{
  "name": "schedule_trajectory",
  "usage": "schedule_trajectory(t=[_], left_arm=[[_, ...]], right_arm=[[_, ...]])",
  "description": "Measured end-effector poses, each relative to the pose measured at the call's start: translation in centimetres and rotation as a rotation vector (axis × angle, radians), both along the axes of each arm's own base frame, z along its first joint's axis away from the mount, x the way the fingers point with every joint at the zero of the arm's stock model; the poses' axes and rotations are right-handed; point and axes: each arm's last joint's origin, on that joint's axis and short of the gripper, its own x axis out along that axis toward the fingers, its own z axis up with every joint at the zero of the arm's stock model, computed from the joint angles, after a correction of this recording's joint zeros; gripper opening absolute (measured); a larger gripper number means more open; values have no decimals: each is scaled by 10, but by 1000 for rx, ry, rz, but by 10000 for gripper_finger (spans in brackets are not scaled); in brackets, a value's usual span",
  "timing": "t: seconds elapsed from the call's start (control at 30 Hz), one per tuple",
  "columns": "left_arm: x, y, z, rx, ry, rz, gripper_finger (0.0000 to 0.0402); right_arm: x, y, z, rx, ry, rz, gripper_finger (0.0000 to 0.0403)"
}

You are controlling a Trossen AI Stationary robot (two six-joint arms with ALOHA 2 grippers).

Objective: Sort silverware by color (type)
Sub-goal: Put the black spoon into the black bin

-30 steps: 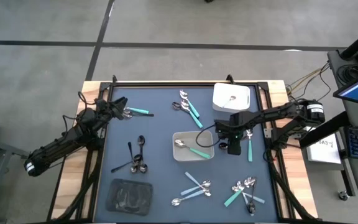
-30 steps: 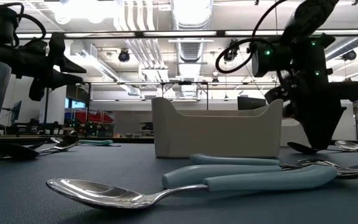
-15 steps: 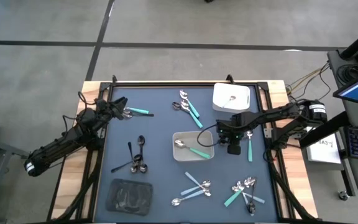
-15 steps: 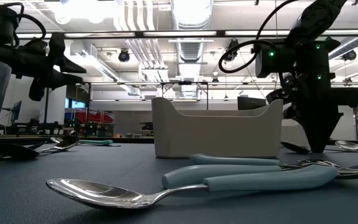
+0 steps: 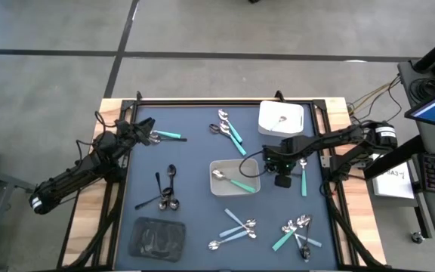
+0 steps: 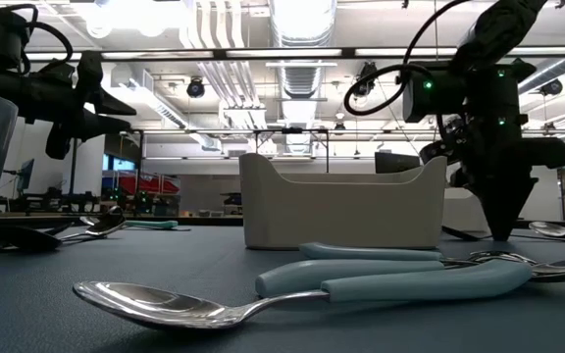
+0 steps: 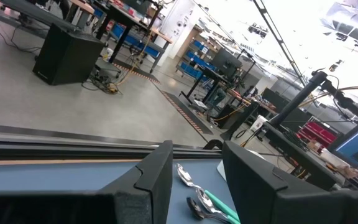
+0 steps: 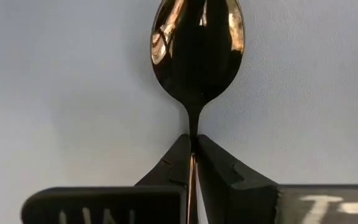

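My right gripper [image 5: 283, 181] points straight down at the mat to the right of the grey tray [image 5: 235, 187], shut on a black spoon [image 8: 197, 50]. In the low view the gripper's tip [image 6: 503, 231] comes to a point on the mat. My left gripper [image 5: 148, 137] waits open and level at the far left, with teal-handled spoons [image 7: 199, 200] lying ahead of it. More silverware lies on the blue mat: black pieces [image 5: 166, 193], pale-blue-handled ones [image 5: 236, 227] and teal-handled ones [image 5: 232, 128]. My right gripper pinches the black spoon's thin neck [image 8: 193, 129], just below the bowl, between its two fingertips [image 8: 219, 165]. The fingers come from above, pointing down, and close across the neck. The bowl [image 8: 197, 50] lies flat on the blue mat; the gripper hides the handle.
A white tray [image 5: 281, 128] with one spoon stands at the far side, and a dark tray [image 5: 157, 236] at the near left. A teal-handled spoon [image 5: 303, 178] lies just right of my right gripper. A mixed pile [image 5: 297, 230] lies at the near right.
My right gripper has shut onto the black spoon's neck while staying in place over the mat. The spoon lies where it was.
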Motion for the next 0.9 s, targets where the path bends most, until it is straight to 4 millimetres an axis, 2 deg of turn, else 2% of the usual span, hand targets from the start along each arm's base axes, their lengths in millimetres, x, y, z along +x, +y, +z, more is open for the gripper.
schedule_trajectory(t=[0.13, 0.37, 0.53, 0.77, 0.9], left_arm=[[0, 0, 0, 0, 0, 1, 123], [0, 0, 0, -12, -8, 18, 123], [0, 0, 1, -152, -187, -3, 123], [0, 0, 6, -104, -201, -12, 123], [2, -3, 12, -66, -239, -143, 123]], right_arm=[[9, 0, 8, 25, -62, -31, 9], [13, -1, 26, 9, -124, -78, 9], [13, -1, 43, 2, -194, -118, 9], [12, -5, 72, -122, -309, -148, 9], [18, -9, 91, -166, -382, -203, 9]])
